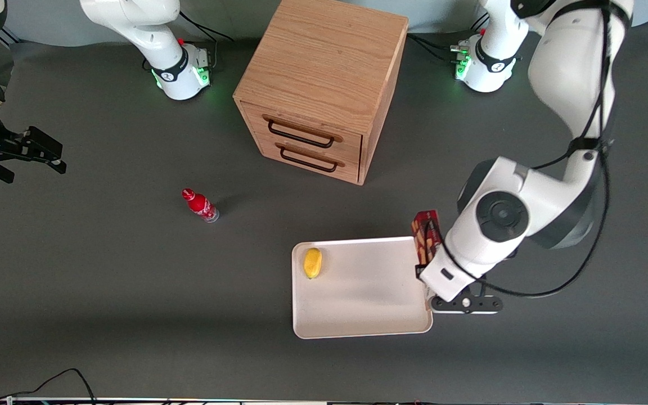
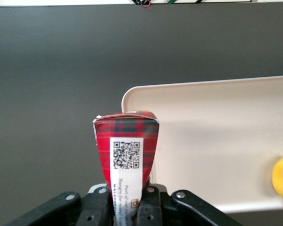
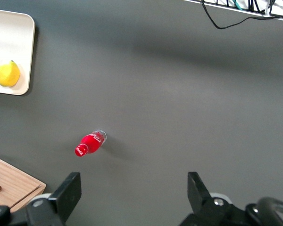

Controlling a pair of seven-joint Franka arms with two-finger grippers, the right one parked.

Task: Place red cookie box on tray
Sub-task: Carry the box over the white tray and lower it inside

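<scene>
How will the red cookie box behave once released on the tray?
Held by the gripper at the tray edge, the red cookie box looks a light, stiff carton. Being narrow, it would likely tip if released on end. Flat faces: unlikely to roll.

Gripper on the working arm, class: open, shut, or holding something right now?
Gripper: shut on the red cookie box, held at the tray edge.

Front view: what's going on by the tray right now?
The left arm's gripper has its fingers shut on the red cookie box, holding it above the table at the tray's edge toward the working arm's end. The box isn't on the tray yet. A yellow lemon lies on the tray.
</scene>
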